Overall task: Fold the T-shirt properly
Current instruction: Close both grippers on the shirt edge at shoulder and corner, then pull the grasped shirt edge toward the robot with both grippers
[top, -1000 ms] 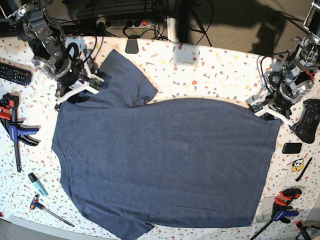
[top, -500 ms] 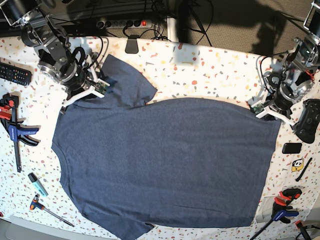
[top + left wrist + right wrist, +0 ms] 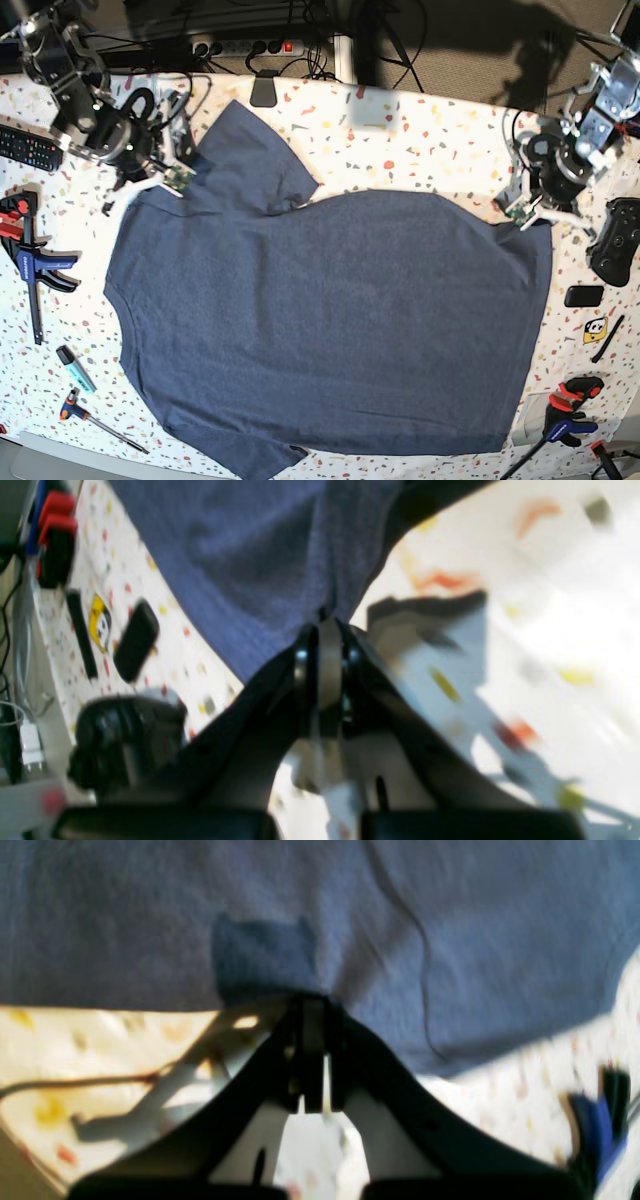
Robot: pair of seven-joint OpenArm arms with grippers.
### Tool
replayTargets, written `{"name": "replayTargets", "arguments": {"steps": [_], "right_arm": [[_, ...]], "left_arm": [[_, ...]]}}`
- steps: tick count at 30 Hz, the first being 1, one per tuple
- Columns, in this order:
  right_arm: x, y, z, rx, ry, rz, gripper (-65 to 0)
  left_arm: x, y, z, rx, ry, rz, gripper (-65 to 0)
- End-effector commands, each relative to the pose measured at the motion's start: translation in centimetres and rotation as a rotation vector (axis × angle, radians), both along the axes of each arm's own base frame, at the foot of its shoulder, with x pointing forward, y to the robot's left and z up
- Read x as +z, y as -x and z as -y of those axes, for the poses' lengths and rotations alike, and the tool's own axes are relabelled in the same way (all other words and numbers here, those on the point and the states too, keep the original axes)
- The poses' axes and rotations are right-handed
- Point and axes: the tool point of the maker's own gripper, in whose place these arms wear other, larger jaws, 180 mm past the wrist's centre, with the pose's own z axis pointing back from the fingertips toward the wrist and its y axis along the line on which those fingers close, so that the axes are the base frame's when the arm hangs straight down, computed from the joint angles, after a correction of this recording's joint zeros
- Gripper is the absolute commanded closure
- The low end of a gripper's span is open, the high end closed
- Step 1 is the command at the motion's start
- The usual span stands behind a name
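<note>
Here, both arms' closed fingers (image 3: pixel 320 645) grip the T-shirt (image 3: pixel 330 320), clamps (image 3: pixel 35 262) beside it.

High frontal base view down over the whole table (image 3: pixel 400 130); both wrist views close above opposite cloth corners.

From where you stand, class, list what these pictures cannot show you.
- Shirt's underside: base view, hidden by its upper layer.
- Cloth between the left claw's tips: left wrist view, covered by the tips.
- Black game controller's outline: left wrist view, blurred.
- Remote control's far end: base view, cut off by the left edge.
</note>
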Motion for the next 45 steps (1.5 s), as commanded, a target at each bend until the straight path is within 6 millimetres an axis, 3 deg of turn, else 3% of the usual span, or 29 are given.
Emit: {"name": "replayTargets", "arguments": {"steps": [1,10,19,30,40,45], "right_arm": [[2.0,-1.0,0.9,-0.006,0.003,0.050,0.0],[2.9,3.7,1.9,-0.043,0.001,0.011,0.0],[3.4,8.5,-0.6,0.015,0.004,-0.066,0.0],[3.8,14.3,-3.0,0.098,0.007,-0.143,0.0],[4.3,14.3,-3.6,0.053,-0.026,-0.095,0.0],[6.3,10.2,-2.1,-0.051,0.006,0.101,0.0]], "left_arm": [[0.9,-0.1,-0.5,-0.001,-0.014,0.015,0.0],[3.3,2.8,-2.3,0.168,0.100,0.069,0.0],[5.7,6.7,-4.3,0.246,0.133,0.087,0.0],[5.6,11.8,-5.9,0.271,0.115,0.031,0.0],[6.8,10.7,-5.4,0.251,0.137,0.096,0.0],[8.4,8.0,-5.6,0.258,0.144,0.180,0.0]]}}
